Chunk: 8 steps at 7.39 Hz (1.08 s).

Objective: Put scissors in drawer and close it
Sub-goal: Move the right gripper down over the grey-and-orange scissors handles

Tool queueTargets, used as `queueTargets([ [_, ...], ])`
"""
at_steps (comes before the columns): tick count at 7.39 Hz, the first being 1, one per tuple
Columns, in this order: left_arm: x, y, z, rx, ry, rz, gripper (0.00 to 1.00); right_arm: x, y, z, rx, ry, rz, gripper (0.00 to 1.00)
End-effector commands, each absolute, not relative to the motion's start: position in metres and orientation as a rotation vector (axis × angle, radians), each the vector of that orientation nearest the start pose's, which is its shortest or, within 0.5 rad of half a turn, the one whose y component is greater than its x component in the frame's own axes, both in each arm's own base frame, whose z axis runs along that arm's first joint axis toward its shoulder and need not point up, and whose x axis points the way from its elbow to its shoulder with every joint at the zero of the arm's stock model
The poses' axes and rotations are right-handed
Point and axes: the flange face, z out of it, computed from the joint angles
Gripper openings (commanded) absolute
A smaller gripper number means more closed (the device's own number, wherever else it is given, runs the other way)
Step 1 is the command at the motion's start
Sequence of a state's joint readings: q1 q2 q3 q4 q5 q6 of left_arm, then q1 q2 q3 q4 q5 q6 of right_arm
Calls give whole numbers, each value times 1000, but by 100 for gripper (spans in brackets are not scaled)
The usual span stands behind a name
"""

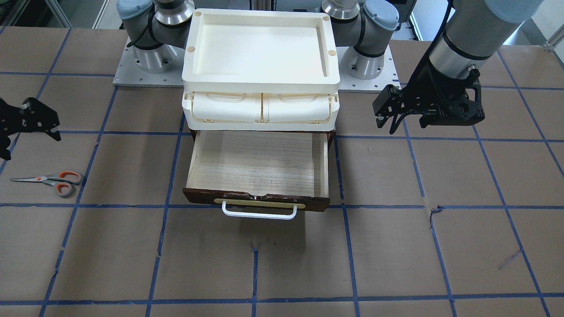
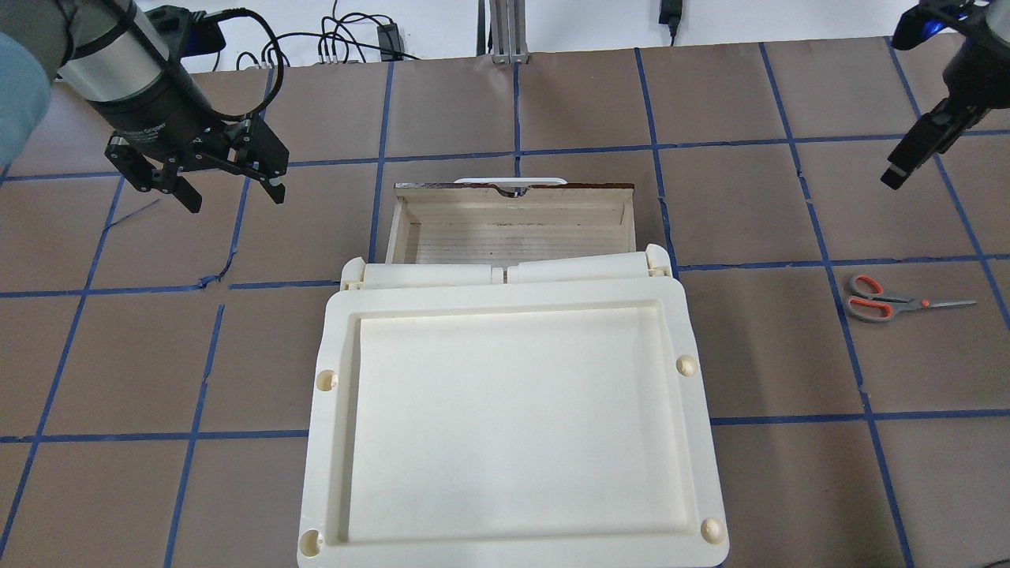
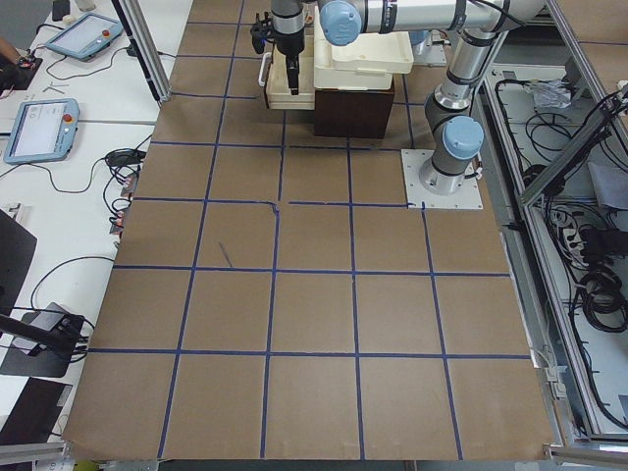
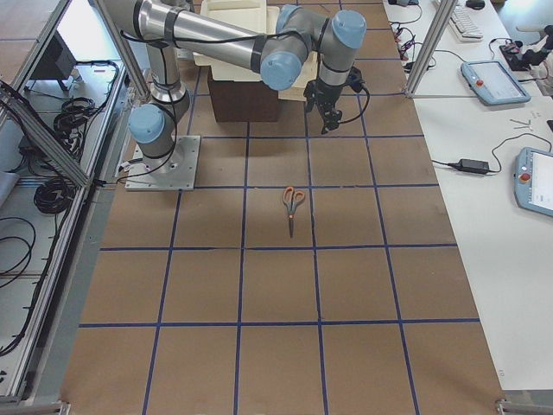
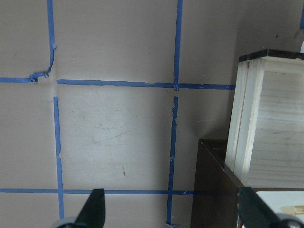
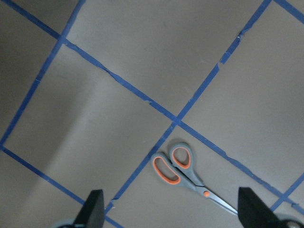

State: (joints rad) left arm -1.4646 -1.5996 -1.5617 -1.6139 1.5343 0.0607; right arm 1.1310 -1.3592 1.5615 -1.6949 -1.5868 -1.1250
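The table (image 1: 264, 264) is wide. The drawer (image 1: 257, 160) is pulled open in the middle. The left gripper (image 2: 234, 193) hangs far off on the drawer's other side, fingers spread. The right gripper (image 6: 172, 209) is nearer, up in the air, fingers spread, holding nothing. The scissors (image 6: 183, 171) lie flat on the robot's right, well apart from the drawer. Their handles point at the drawer and nothing stands between. They lie slanted to the fingers, so the hand likely must turn.

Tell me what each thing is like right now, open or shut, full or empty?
scissors: shut, lying flat on the table, outside the drawer.
drawer: pulled open, empty.
cream compartments: shut.
tray top: empty.
left gripper: jaws open, holding nothing.
right gripper: jaws open, holding nothing.
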Motion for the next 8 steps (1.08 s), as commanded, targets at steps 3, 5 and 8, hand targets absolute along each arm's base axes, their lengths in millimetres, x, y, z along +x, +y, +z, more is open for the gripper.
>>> queueTargets([
  [3, -85, -508, 472, -76, 3187, 102, 100, -195, -523, 295, -1803, 2580, 74, 100],
  [5, -85, -508, 471, -68, 3188, 99, 100, -193, -510, 266, -2111, 2370, 55, 100],
  [8, -85, -509, 472, -71, 3189, 94, 100, -222, -485, 202, -2027, 2335, -5, 100],
])
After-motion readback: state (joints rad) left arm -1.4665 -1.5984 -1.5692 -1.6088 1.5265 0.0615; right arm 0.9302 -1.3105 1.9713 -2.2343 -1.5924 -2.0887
